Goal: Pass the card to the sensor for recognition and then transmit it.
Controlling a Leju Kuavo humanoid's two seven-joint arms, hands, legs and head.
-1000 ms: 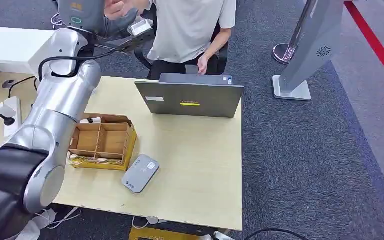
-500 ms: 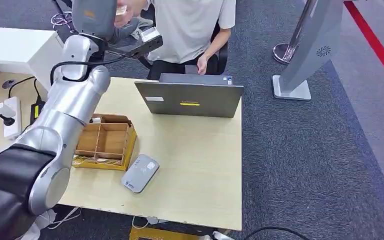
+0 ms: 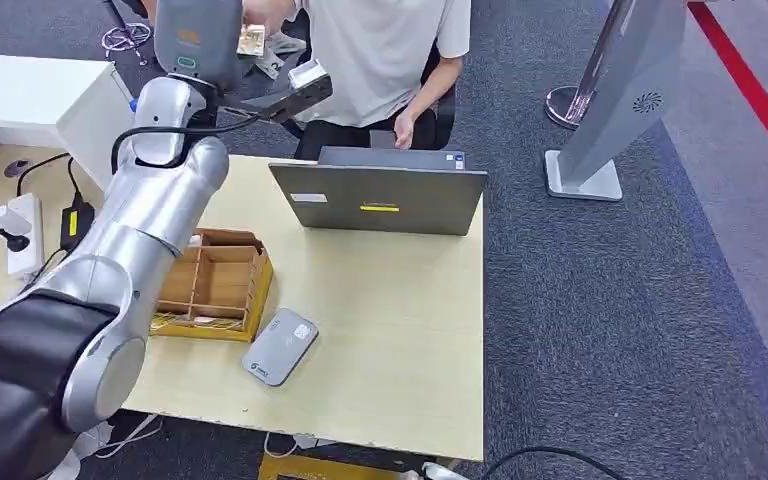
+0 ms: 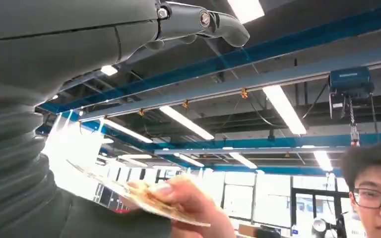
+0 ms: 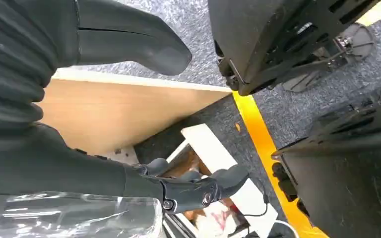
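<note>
The robot's left hand [image 4: 79, 44] is reaching up with its fingers apart and holding nothing, while a person's hand [image 4: 188, 203] is pinching the card [image 4: 144, 196] just beside it; the right hand [image 5: 129, 99] is hanging open.

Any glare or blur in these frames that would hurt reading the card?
Left wrist view: ceiling lights and bright windows backlight the scene, and the card in the person's hand is smeared and washed out. Head view: even light, sharp table; the card is small. Right wrist view: sharp, no glare.
</note>
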